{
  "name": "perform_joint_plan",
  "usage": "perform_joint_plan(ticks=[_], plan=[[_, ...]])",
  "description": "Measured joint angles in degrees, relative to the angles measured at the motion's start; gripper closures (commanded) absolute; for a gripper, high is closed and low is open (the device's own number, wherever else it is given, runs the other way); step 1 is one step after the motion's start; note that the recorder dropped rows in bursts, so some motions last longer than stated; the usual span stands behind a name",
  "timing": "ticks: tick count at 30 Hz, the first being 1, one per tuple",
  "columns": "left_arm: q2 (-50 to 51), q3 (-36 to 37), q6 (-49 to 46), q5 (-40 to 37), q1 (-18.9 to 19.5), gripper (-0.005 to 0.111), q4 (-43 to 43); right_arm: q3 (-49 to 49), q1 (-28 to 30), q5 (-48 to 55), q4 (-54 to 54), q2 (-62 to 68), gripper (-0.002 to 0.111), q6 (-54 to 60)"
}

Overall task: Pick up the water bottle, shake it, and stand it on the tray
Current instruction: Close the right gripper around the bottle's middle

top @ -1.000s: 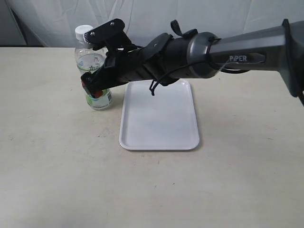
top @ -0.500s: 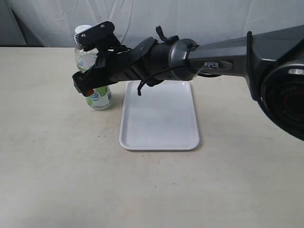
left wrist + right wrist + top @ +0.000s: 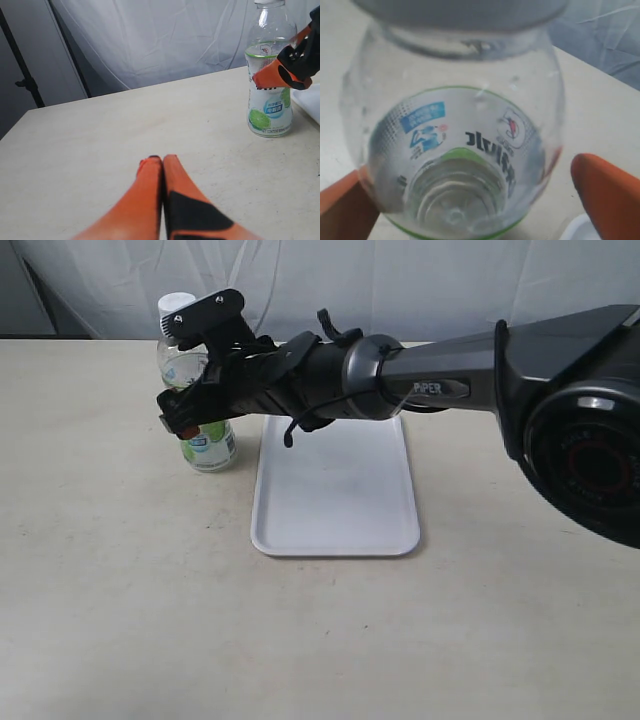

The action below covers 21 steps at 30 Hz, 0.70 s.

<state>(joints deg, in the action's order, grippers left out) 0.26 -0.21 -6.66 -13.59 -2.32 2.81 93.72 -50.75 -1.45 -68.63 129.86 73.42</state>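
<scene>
The water bottle (image 3: 207,447), clear with a white cap and a white-and-green label, stands upright on the table just left of the white tray (image 3: 335,502). My right gripper (image 3: 186,420) has reached across from the right and is open, one orange finger on each side of the bottle's body. In the right wrist view the bottle (image 3: 455,125) fills the frame between the fingers (image 3: 606,192), with a gap on one side. The left wrist view shows the bottle (image 3: 270,107) far off and my left gripper (image 3: 161,159) shut on nothing above the table.
The beige table (image 3: 120,590) carries only the bottle and the tray. A white cloth backdrop (image 3: 330,280) hangs behind the table's far edge. The right arm's dark body (image 3: 440,390) spans over the tray's far end.
The right arm has stretched further left, bringing its open fingers round the bottle's body. Bottle and tray have not moved.
</scene>
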Motion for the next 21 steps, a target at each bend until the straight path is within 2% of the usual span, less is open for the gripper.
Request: perform_joint_plan(ticks=[1,4,5,7,11,21], plan=[[0.0,0.0,0.0,0.0,0.0,0.106,0.0,0.0,0.0,0.0,0.0,0.0,0.01,0.0],[0.0,0.0,0.0,0.0,0.0,0.106,0.0,0.0,0.0,0.0,-0.1,0.0,0.037,0.0],[0.0,0.0,0.0,0.0,0.0,0.106,0.0,0.0,0.0,0.0,-0.1,0.0,0.051,0.0],[0.0,0.0,0.0,0.0,0.0,0.106,0.0,0.0,-0.07,0.71,-0.23,0.0,0.072,0.0],[0.0,0.0,0.0,0.0,0.0,0.106,0.0,0.0,-0.13,1.96,-0.23,0.0,0.109,0.0],[0.0,0.0,0.0,0.0,0.0,0.106,0.0,0.08,-0.13,4.12,-0.92,-0.21,0.109,0.11]])
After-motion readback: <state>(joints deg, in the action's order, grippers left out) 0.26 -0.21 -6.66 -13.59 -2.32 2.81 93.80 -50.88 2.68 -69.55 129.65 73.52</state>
